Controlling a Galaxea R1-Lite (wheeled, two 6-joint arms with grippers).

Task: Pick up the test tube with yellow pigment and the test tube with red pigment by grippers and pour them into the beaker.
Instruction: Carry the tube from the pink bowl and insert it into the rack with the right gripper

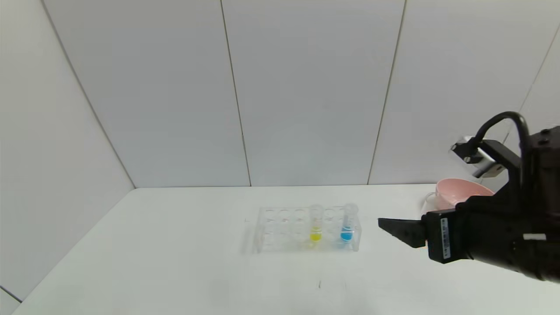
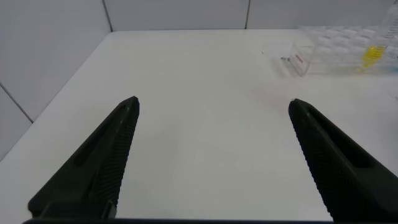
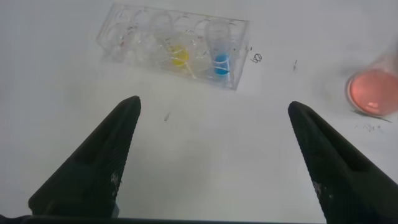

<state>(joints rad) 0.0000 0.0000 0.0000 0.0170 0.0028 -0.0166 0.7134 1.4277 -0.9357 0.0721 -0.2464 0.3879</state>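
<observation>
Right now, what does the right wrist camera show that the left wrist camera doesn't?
Only the right wrist view shows the blue tube and a clear container of reddish liquid, seen past the open right gripper. Only the left wrist view shows the table's far edge meeting the wall, past the open left gripper. Both show the clear rack and the yellow tube.
</observation>
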